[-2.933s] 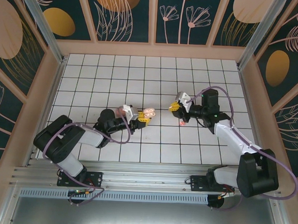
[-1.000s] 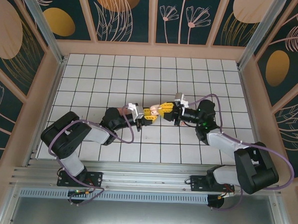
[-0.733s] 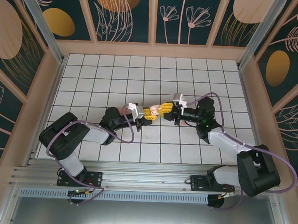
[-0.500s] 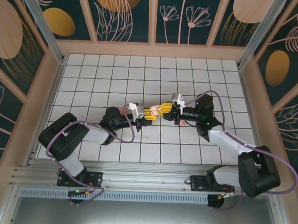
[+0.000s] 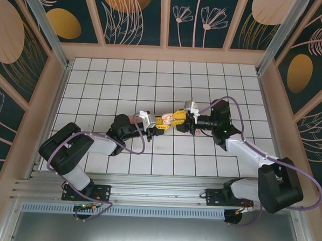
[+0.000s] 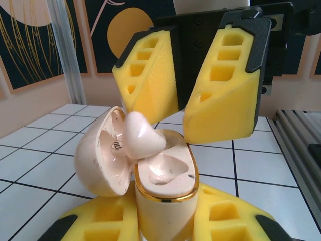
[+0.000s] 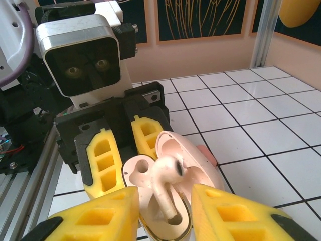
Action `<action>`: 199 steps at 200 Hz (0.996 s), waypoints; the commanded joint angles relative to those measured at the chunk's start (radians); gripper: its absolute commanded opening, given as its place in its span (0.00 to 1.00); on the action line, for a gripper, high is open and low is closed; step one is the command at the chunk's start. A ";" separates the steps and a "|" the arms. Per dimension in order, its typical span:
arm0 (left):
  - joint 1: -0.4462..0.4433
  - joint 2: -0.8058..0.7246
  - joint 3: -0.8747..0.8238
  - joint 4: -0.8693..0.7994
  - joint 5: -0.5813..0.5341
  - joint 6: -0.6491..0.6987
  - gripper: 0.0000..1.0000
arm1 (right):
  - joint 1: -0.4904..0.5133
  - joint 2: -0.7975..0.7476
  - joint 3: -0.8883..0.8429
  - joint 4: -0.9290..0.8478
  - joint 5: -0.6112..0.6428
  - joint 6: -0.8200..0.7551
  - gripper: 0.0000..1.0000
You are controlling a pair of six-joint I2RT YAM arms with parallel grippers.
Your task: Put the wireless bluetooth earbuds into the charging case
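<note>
**Both arms met at mid-counter, bud on the open case**

Nearly three seconds ago my arms were apart on the white tiled counter (image 5: pixel 125 81). The left one was already reaching toward the middle and the right one was out over the tiles to its own side. Now both reach inward and their tips meet near the middle of the counter. Over the last second the arms have barely moved, and the main change is in my right fingers.

My left end effector (image 7: pixel 125 150) is closed narrow on the charging case (image 6: pixel 163 201), with a yellow finger on each side of its lower body, holding it upright above the tiles. My right end effector (image 6: pixel 180 118) hangs just over the case with its fingers parted a little. There is a gap on either side of the bud and the fingers grip nothing. A second ago those fingers were pinched together.

The case is pale beige with a gold rim. Its lid (image 6: pixel 98 160) is swung open to one side and stays hinged.

One pale beige bud (image 6: pixel 143 134) is on the case. Its stem lies across the top of the body and its rounded head stands above the rim, against the hinge side by the lid. The moulded hollow (image 6: pixel 165 170) next to it is bare.

From the right wrist, something pinkish (image 7: pixel 206 153) lies on the tiles just behind the lid. I cannot tell what it is.
</note>
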 commanded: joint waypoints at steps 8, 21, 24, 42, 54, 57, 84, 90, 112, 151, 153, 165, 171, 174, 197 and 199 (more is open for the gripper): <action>-0.003 -0.037 0.025 0.038 0.032 0.023 0.16 | -0.012 -0.037 0.025 -0.022 -0.008 -0.020 0.34; -0.004 -0.039 0.025 0.031 0.029 0.029 0.16 | -0.013 -0.045 0.026 -0.025 -0.006 -0.020 0.34; -0.004 -0.040 0.025 0.028 0.027 0.029 0.16 | -0.013 -0.047 0.027 -0.026 -0.005 -0.020 0.34; -0.003 -0.043 0.026 0.012 0.022 0.037 0.16 | -0.013 -0.057 0.032 -0.042 -0.002 -0.026 0.34; -0.004 -0.043 0.028 0.001 0.007 0.044 0.16 | -0.012 -0.068 0.035 -0.054 -0.002 -0.032 0.34; -0.004 -0.044 0.029 -0.003 0.003 0.044 0.16 | -0.013 -0.072 0.036 -0.055 0.000 -0.033 0.34; -0.003 -0.047 0.028 -0.045 -0.044 0.073 0.15 | -0.012 -0.108 0.037 -0.062 0.012 -0.020 0.34; -0.003 -0.048 0.028 -0.058 -0.050 0.085 0.15 | -0.013 -0.116 0.038 -0.066 0.019 -0.014 0.34; -0.005 -0.051 0.030 -0.107 -0.067 0.118 0.15 | -0.012 -0.135 0.043 -0.094 0.037 0.007 0.34; -0.003 -0.053 0.032 -0.149 -0.073 0.147 0.15 | 0.040 -0.159 0.076 -0.230 0.153 -0.043 0.33; -0.003 -0.053 0.032 -0.150 -0.072 0.149 0.15 | 0.043 -0.159 0.078 -0.237 0.162 -0.048 0.33; -0.004 -0.056 0.032 -0.161 -0.073 0.157 0.15 | 0.065 -0.156 0.095 -0.285 0.206 -0.079 0.33; -0.003 -0.055 0.032 -0.169 -0.074 0.161 0.15 | 0.073 -0.153 0.105 -0.309 0.228 -0.094 0.34; -0.004 -0.056 0.033 -0.171 -0.076 0.164 0.15 | 0.077 -0.150 0.110 -0.319 0.235 -0.099 0.34; -0.004 -0.062 0.035 -0.197 -0.076 0.182 0.15 | 0.091 -0.120 0.141 -0.374 0.266 -0.141 0.33; -0.004 -0.062 0.036 -0.199 -0.077 0.185 0.15 | 0.092 -0.116 0.142 -0.377 0.267 -0.143 0.33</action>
